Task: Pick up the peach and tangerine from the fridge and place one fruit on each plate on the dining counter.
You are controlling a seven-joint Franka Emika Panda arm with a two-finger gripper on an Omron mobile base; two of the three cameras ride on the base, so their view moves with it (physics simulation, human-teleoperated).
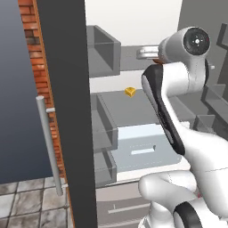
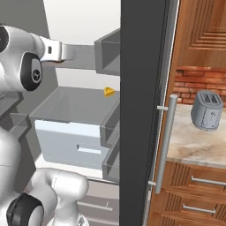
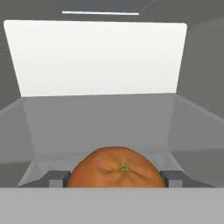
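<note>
In the left base view the fridge (image 1: 67,111) stands open, a yellow wedge of cheese (image 1: 130,92) on a grey shelf. The right base view adds a toaster (image 2: 206,110) on the side counter. The hand view shows the tangerine (image 3: 116,168) between the gripper's (image 3: 116,178) fingers (image 3: 56,177), seemingly clasped.

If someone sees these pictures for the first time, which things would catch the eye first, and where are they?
First the orange tangerine, low in the hand view, between the two fingertips of the hand, with the white inside of the fridge behind it. Next, the small yellow wedge on a grey shelf in the open fridge. Then the grey toaster on the counter at the right.
</note>
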